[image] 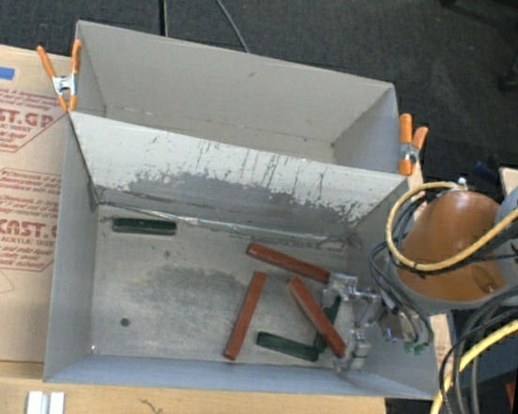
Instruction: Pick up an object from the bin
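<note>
My gripper (348, 320) is low at the bin's right wall, open, its fingertips spread along the wall. A red-brown flat stick (313, 315) lies slanted right beside it, its lower end close to the near fingertip; nothing shows clamped between the fingers. A second red-brown stick (288, 261) lies just behind, pointing at the far fingertip. A short dark green stick (287, 345) rests on the floor at the front, left of the gripper. A third red-brown stick (245, 315) lies nearly straight front to back, further left.
Another dark green stick (145, 226) lies alone at the back left, near the foot of the sloping rear wall. The arm with its orange cover and yellow cables hangs over the bin's right rim.
</note>
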Tool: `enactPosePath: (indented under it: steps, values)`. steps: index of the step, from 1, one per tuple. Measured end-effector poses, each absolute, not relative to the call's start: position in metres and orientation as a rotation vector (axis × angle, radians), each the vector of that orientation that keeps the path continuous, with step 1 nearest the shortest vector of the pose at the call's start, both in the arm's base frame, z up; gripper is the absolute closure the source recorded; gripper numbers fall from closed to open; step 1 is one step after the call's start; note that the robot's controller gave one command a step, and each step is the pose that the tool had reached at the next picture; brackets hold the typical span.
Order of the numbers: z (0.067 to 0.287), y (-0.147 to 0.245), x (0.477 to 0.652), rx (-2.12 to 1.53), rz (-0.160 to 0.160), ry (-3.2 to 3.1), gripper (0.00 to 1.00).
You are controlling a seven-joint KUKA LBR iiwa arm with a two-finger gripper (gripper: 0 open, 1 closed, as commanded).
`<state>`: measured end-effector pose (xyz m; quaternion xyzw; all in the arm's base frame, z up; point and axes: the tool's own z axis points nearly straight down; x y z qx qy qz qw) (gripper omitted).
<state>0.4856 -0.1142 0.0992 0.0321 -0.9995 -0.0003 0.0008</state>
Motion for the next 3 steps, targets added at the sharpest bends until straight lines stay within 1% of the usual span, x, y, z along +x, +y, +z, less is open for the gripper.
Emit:
enactPosePath:
  steps: [1,2,3]
  values:
    - [0.0702,-0.1206,0.4907,0.381,0.001,-3.125,0.00]
    - [0.0706,-0.1198,0.4922,0.379,0.000,-3.124,0.00]
    - [0.0702,-0.1186,0.4912,0.381,-0.005,-3.120,1.00]
